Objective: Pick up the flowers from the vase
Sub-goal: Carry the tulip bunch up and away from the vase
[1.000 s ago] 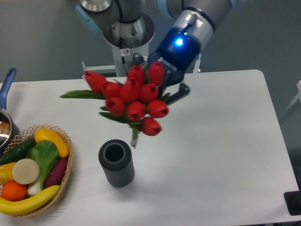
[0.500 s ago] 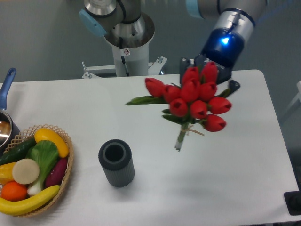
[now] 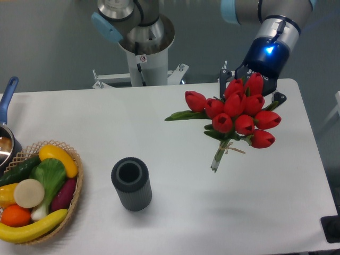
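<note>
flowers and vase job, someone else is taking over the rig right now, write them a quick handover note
Gripper: mostly hidden behind the tulip heads; it appears shut on the flowers, carrying them in the air over the right half of the table.
Flowers: out of the vase, heads up near the gripper, tied stems hanging down toward the table, one leaf sticking out left.
Vase: upright and empty at front left-centre, apart from the bunch. The basket of toy produce sits at the left edge, untouched.
Done: the flowers are lifted clear of the vase.
Left: nothing for the pick itself; just keep the grip secure.
</note>
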You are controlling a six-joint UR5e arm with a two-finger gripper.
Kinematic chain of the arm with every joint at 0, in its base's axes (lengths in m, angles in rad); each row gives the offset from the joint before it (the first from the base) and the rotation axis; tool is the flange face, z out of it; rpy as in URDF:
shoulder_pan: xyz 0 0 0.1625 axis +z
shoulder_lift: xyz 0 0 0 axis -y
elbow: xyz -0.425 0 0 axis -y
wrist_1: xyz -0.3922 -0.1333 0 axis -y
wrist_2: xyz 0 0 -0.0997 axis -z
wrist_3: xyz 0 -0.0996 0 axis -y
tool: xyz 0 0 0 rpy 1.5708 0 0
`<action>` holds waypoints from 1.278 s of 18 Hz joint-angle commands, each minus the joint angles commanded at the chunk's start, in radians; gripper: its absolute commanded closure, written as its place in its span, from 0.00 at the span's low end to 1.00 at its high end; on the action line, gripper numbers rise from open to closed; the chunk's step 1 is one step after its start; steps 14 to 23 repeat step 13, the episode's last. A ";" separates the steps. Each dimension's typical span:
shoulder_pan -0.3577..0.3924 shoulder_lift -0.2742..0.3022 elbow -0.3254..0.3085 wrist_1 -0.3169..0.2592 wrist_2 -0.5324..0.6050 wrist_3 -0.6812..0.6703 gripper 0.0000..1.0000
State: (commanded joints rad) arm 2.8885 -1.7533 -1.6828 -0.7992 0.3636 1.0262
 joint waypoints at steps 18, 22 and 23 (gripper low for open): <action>0.003 0.002 -0.020 0.002 0.002 0.002 0.62; 0.003 0.002 -0.020 0.002 0.002 0.002 0.62; 0.003 0.002 -0.020 0.002 0.002 0.002 0.62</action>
